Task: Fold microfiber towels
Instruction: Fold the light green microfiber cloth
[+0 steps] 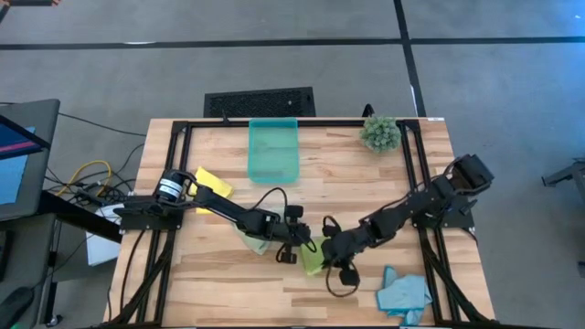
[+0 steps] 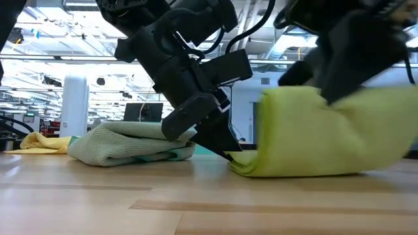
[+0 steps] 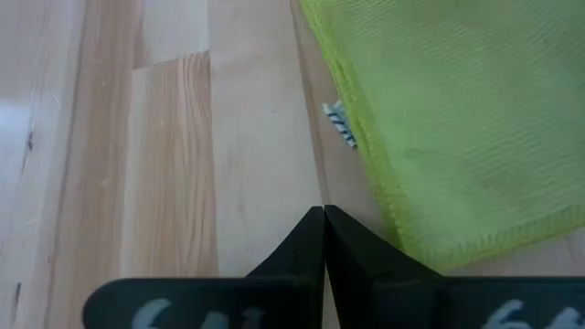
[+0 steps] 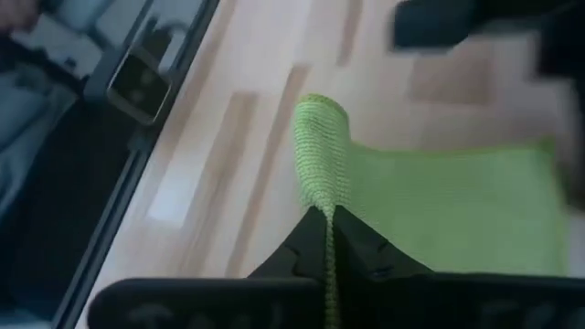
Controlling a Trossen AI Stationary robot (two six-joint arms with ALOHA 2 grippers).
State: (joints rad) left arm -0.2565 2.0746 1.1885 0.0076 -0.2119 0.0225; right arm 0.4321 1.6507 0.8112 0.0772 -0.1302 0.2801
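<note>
The lime green towel [image 1: 313,261] lies at the table's middle front. One part of it is raised and doubled over [image 2: 326,130]; its lower layer rests on the wood. My right gripper [image 4: 329,215] is shut on it. My left gripper [image 3: 324,212] is shut, its tips down at the table right beside the towel's edge [image 3: 384,210]. The pale green towel [image 1: 256,242] lies folded under the left arm. The yellow towel [image 1: 212,181] lies at the left. The light blue towel [image 1: 404,292] lies crumpled at the front right. My left gripper's shut tips [image 2: 228,155] stand at the lime towel's low edge where it meets the table; I cannot tell whether they touch it. My right gripper pinches an edge of the lime towel [image 4: 325,196] between its two fingers, coming slanting from above on the table's right. That part is lifted and curls over ahead of the fingers [image 4: 320,137], while the rest lies on the table [image 4: 457,210].
A translucent teal bin [image 1: 274,151] stands at the far middle and a small spiky plant [image 1: 379,132] at the far right. Black rails [image 1: 416,174] run along the table's sides. Bare wood shows at the front left [image 1: 210,283].
</note>
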